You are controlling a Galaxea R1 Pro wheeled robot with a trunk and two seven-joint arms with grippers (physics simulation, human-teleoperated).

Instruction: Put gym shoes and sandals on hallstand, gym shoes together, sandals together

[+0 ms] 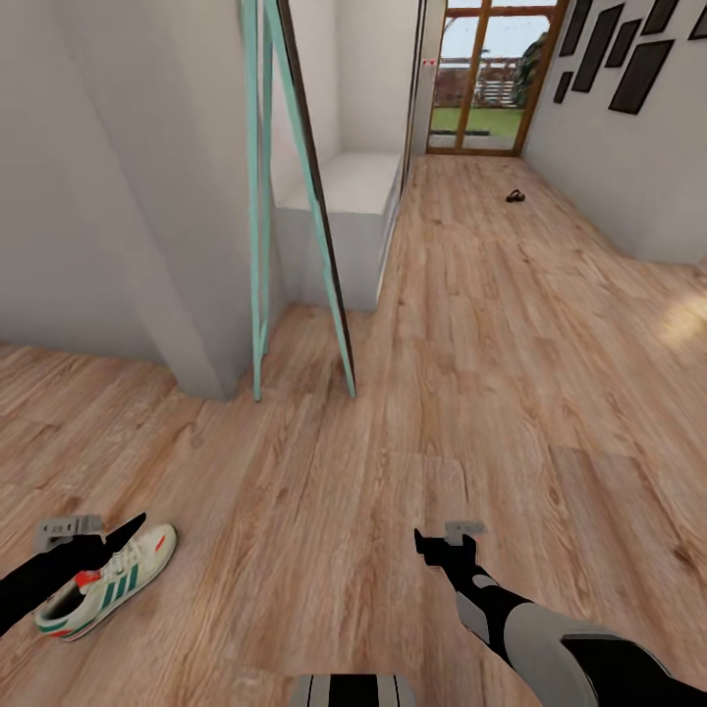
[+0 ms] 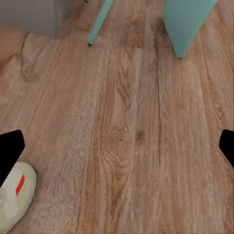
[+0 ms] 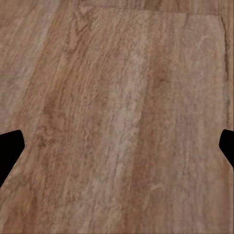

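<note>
Head view: gym shoe (image 1: 106,580) lies on corridor floor (image 1: 471,393) under left gripper (image 1: 98,540); a sandal (image 1: 516,196) lies far down the corridor. Right gripper (image 1: 442,542) hovers. Wrist views: both grippers' jaws spread wide, empty.

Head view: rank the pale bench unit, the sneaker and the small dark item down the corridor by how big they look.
1. Pale bench unit, largest.
2. Sneaker beside the left gripper.
3. Dark item, smallest, but it lies far from the camera, so its true size is unsure.

Distant dark sandal (image 1: 515,196), indistinct
</note>
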